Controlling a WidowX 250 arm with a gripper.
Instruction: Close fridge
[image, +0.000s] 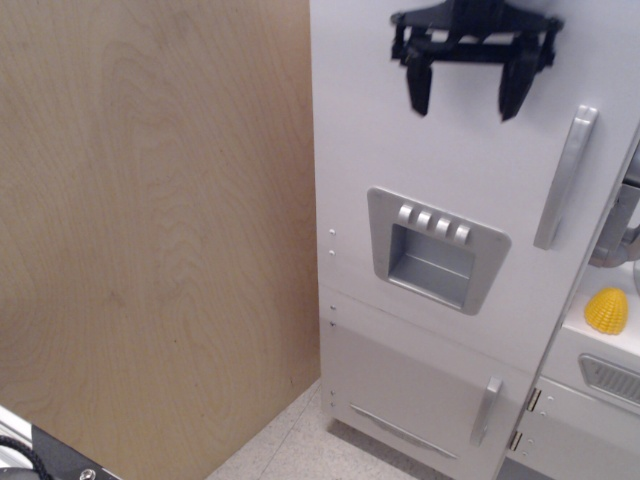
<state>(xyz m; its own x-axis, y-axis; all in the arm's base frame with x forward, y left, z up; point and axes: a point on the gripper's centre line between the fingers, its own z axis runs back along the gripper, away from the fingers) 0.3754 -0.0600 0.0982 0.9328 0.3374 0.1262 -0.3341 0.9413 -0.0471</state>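
Fridge, tall white toy one (440, 150), appears shut flush, its upright silver handle (566, 178) just right and below the empty, wide-open black pincer (460, 92).
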